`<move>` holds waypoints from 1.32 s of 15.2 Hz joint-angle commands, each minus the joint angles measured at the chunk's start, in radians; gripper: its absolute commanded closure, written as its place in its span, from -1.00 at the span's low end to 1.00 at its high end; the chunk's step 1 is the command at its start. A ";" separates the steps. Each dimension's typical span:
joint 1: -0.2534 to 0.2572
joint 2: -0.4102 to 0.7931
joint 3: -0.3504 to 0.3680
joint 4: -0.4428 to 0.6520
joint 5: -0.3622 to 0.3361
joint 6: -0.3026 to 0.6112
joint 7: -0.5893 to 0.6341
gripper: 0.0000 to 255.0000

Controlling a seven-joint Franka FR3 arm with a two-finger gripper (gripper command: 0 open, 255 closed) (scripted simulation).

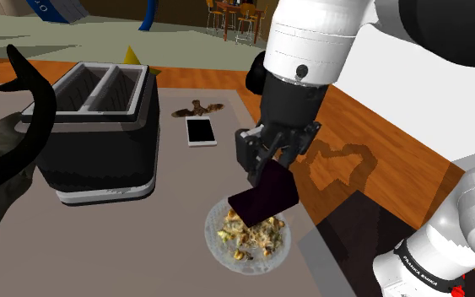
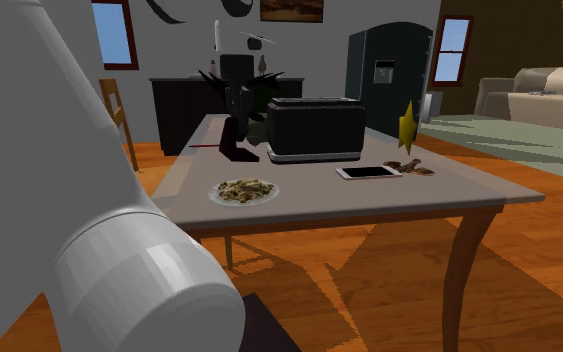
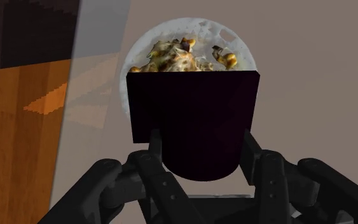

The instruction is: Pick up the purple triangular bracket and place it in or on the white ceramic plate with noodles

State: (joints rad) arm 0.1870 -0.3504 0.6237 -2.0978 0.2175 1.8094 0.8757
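Toaster [image 1: 100,135] sits left on the table [image 1: 185,194], phone [image 1: 200,131] at its 3 o'clock. My fingers [image 3: 252,149] clamp the dark purple bracket [image 1: 263,196] over the noodle plate [image 1: 218,253], plate at its 6 o'clock.

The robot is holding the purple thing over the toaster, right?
No. The end effector holds the purple bracket over the plate of noodles, not the toaster, which stands apart. The wrist view shows the plate straight beyond the bracket.
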 commanded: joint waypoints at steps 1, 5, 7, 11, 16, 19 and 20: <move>0.001 0.003 0.006 -0.027 0.002 0.031 0.001 1.00; 0.003 0.010 0.016 -0.074 0.004 0.085 0.001 1.00; 0.004 0.015 0.021 -0.097 0.004 0.113 0.002 1.00; 0.004 0.023 0.027 -0.122 0.004 0.144 0.003 1.00; 0.004 0.023 0.027 -0.122 0.004 0.144 0.003 1.00; 0.004 0.022 0.027 -0.123 0.005 0.144 0.002 -1.00; 0.004 0.022 0.027 -0.123 0.005 0.144 0.002 -1.00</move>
State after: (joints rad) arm 0.1913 -0.3290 0.6504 -2.2204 0.2222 1.9534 0.8779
